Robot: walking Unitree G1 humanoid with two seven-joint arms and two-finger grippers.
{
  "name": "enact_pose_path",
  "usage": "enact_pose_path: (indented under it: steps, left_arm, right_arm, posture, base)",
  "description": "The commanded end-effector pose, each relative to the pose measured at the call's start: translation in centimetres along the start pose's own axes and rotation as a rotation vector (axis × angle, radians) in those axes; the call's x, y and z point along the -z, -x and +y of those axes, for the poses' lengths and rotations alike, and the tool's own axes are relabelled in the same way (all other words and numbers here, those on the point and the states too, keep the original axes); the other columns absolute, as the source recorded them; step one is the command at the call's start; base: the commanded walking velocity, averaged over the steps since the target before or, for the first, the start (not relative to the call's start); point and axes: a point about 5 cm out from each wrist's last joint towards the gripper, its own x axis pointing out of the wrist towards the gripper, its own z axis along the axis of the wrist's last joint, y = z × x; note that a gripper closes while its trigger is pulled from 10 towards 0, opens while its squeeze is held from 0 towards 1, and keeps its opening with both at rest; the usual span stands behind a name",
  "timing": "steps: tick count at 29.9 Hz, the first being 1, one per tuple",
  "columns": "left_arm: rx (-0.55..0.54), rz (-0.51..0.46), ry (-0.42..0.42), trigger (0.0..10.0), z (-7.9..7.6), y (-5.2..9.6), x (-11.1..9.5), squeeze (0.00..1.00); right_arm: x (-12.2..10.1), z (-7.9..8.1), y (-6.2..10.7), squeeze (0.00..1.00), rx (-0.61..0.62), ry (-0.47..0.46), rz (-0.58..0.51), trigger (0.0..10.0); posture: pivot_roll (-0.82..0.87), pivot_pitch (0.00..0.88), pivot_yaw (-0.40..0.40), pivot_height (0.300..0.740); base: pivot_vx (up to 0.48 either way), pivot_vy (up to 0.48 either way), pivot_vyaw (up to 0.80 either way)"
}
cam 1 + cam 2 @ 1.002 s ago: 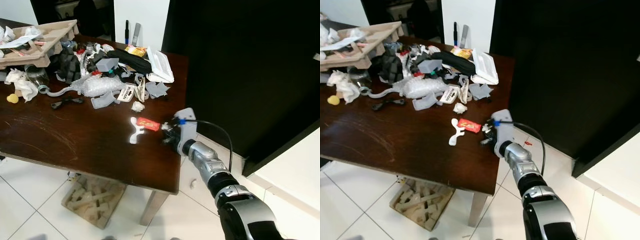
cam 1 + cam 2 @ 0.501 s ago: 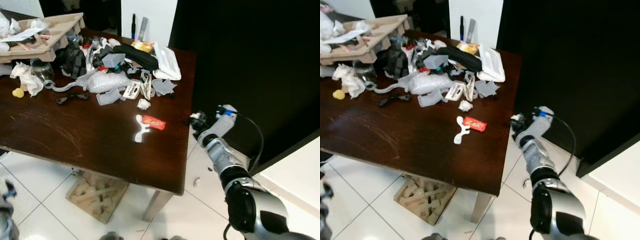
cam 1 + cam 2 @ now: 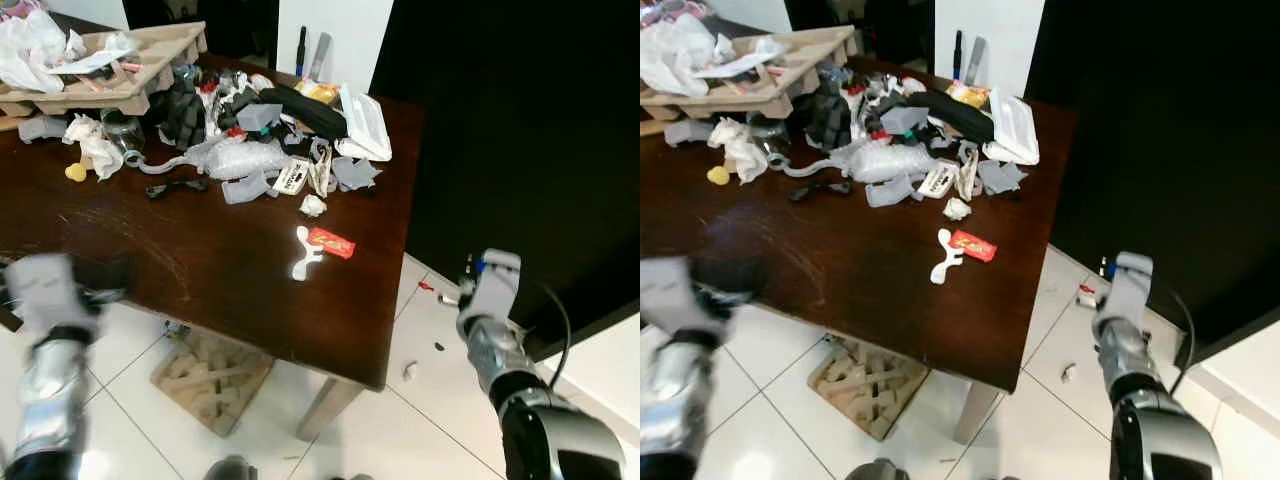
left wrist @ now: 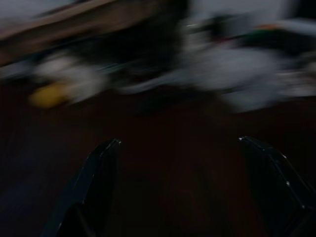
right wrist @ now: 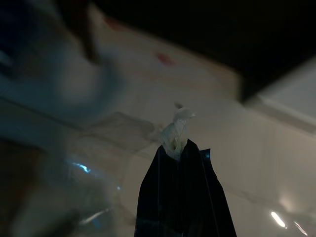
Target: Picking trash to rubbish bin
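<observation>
A: Where does the right claw (image 5: 178, 148) stand?

B: Its two black fingers are pressed together on a small crumpled white scrap of paper (image 5: 176, 129), which sticks out past the tips in the right wrist view. In the head views the right claw (image 3: 470, 285) is off the dark brown wooden worktop (image 3: 240, 290), beyond its right edge and over the white tiled floor (image 3: 420, 430).

A: And the left claw?

B: The left claw (image 4: 180, 148) has its fingers spread wide, nothing between them. It hangs at the worktop's near left edge, blurred, facing the heap of grey plastic and bubble-wrap litter (image 3: 250, 150) at the worktop's far side.

A: So which step is this?

B: Judging by the pinched scrap held clear of the worktop, the carry to the bin. No bin can be made out, so the next move seems to be to find it, bring the right claw over its mouth, and only then part the fingers.

A: What remains on the worktop?

B: Plenty: a red flat wrapper (image 3: 331, 242) and a white curved plastic piece (image 3: 303, 255) lie just beside each other near the worktop's right edge, in front of the heap.
</observation>
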Motion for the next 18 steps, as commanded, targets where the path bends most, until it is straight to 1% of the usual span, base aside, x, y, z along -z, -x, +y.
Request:
enact_pose_path:
  steps: [1, 3, 6, 7, 9, 10, 12, 13, 14, 15, 17, 18]
  left_arm:
    - [0.051, 0.030, 0.031, 10.0, -1.1, 0.2, 0.4, 0.00]
    - [0.103, 0.020, 0.035, 10.0, -2.2, -0.3, 0.0, 0.00]
    - [0.109, 0.016, 0.045, 10.0, -2.5, -0.7, -0.2, 0.00]
    - [0.109, 0.016, 0.045, 10.0, -2.5, -0.7, -0.2, 0.00]
    - [0.138, 0.016, 0.050, 10.0, -2.8, -1.2, -0.4, 0.00]
    - [0.138, 0.016, 0.050, 10.0, -2.8, -1.2, -0.4, 0.00]
    - [0.187, 0.000, 0.053, 10.0, -3.5, -2.2, -1.1, 0.00]
    - [0.201, -0.003, 0.055, 10.0, -3.6, -2.4, -1.4, 0.00]
    - [0.217, -0.015, 0.051, 10.0, -4.0, -3.1, -1.9, 0.00]
    - [0.217, -0.015, 0.051, 10.0, -4.0, -3.1, -1.9, 0.00]
    - [0.236, -0.032, 0.045, 10.0, -4.6, -4.1, -2.6, 0.00]
    - [0.237, -0.032, 0.039, 10.0, -4.8, -4.6, -2.9, 0.00]
  right_arm:
    - [2.8, -1.4, 0.5, 0.00, 0.049, 0.028, 0.108, 10.0]
    - [5.9, -2.2, 1.5, 0.00, 0.072, 0.041, 0.199, 10.0]
    - [9.1, -2.7, 2.7, 0.00, 0.078, 0.087, 0.297, 10.0]
    - [9.1, -2.7, 2.7, 0.00, 0.078, 0.087, 0.297, 10.0]
    - [10.9, -3.1, 3.6, 0.00, 0.082, 0.134, 0.361, 10.0]
    - [10.9, -3.1, 3.6, 0.00, 0.082, 0.134, 0.361, 10.0]
    - [12.5, -3.6, 4.5, 0.00, 0.086, 0.161, 0.419, 10.0]
    - [12.9, -3.6, 4.7, 0.00, 0.086, 0.166, 0.431, 10.0]
    - [13.3, -3.6, 4.9, 0.00, 0.078, 0.187, 0.442, 10.0]
    - [13.3, -3.6, 4.9, 0.00, 0.078, 0.187, 0.442, 10.0]
    - [13.9, -3.5, 5.2, 0.00, 0.059, 0.215, 0.456, 10.0]
    - [14.2, -3.4, 5.4, 0.00, 0.047, 0.223, 0.466, 10.0]
  posture:
    - [0.22, 0.150, -0.075, 0.740]
    - [0.22, 0.152, -0.074, 0.740]
    - [0.21, 0.156, -0.073, 0.740]
    - [0.21, 0.156, -0.073, 0.740]
    - [0.21, 0.156, -0.073, 0.740]
    - [0.21, 0.156, -0.073, 0.740]
    - [0.21, 0.158, -0.074, 0.740]
    - [0.20, 0.160, -0.073, 0.740]
    - [0.20, 0.160, -0.073, 0.740]
    - [0.20, 0.160, -0.073, 0.740]
    - [0.20, 0.160, -0.073, 0.740]
    - [0.20, 0.160, -0.073, 0.740]
  base:
    - [0.000, 0.000, 0.00]
    - [0.000, 0.000, 0.00]
    - [0.000, 0.000, 0.00]
    - [0.000, 0.000, 0.00]
    - [0.000, 0.000, -0.79]
    - [0.000, 0.000, -0.80]
    - [0.000, 0.000, -0.80]
    - [0.000, 0.000, -0.80]
    - [0.000, 0.000, -0.80]
    - [0.000, 0.000, -0.80]
    - [0.000, 0.000, -0.80]
    - [0.000, 0.000, 0.00]
